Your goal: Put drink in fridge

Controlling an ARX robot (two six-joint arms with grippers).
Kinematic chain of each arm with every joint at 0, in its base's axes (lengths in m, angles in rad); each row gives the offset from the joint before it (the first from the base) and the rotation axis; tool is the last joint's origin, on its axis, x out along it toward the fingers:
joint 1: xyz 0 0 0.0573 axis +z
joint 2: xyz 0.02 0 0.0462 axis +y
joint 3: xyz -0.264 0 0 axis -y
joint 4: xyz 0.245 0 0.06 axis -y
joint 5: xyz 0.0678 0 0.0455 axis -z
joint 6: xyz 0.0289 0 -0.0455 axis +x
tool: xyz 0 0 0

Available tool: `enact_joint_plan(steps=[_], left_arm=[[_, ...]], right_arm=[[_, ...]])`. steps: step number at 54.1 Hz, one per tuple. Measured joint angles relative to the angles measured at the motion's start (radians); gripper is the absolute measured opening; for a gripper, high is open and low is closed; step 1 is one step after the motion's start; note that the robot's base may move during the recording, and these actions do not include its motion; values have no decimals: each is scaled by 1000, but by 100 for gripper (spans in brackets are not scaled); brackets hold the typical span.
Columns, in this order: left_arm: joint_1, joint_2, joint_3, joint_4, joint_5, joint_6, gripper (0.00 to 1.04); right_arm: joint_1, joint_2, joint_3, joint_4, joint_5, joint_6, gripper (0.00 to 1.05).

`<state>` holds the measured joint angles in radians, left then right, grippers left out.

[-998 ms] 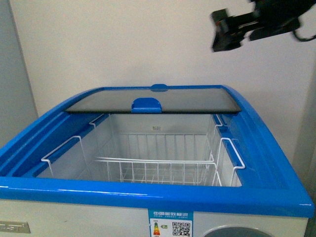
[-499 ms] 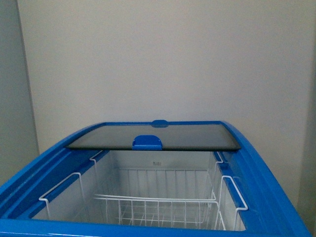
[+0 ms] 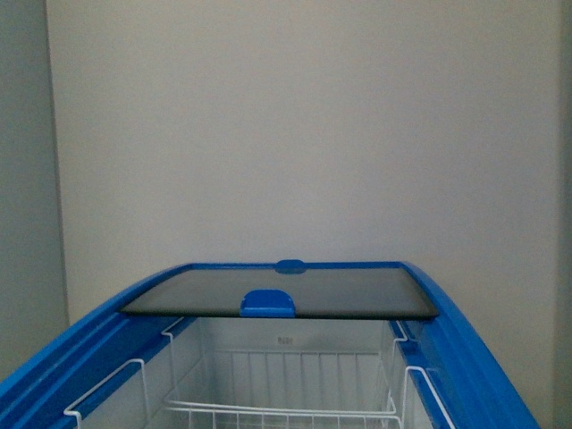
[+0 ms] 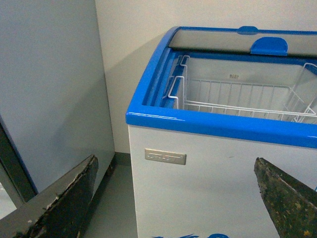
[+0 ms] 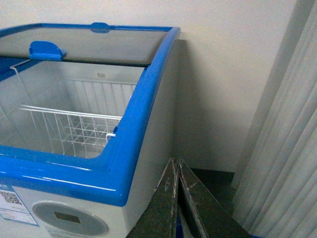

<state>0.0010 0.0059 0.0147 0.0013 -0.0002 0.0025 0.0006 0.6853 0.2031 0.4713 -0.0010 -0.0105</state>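
Observation:
The fridge (image 3: 465,357) is a white chest with a blue rim, standing in front of me with its glass lid (image 3: 277,293) slid to the back, so the white wire baskets (image 3: 286,416) inside show. The left wrist view looks at its front wall (image 4: 208,188) from above the rim; my left gripper (image 4: 176,198) is open, its dark fingers (image 4: 64,203) far apart with nothing between them. My right gripper (image 5: 176,166) is shut beside the fridge's right front corner (image 5: 119,173), fingers pressed together. The drink is out of view. Neither arm shows in the front view.
A tall grey cabinet side (image 4: 49,89) stands close to the left of the fridge, with a narrow strip of floor (image 4: 114,208) between. Pale curtain folds (image 5: 282,148) hang to the right of the fridge. A plain wall (image 3: 304,134) rises behind it.
The front view has tilted upward: the fridge sits lower in the picture and its front rim has dropped out of sight. The dark arm seen at upper right a second ago has left the view.

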Motion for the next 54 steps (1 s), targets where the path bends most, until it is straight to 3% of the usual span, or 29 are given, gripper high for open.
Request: enact_joint_plan(steps=[54], left_arm=[[0, 0, 0, 0, 0, 0, 97]], right_arm=[[0, -429, -188, -213, 1, 0, 3]])
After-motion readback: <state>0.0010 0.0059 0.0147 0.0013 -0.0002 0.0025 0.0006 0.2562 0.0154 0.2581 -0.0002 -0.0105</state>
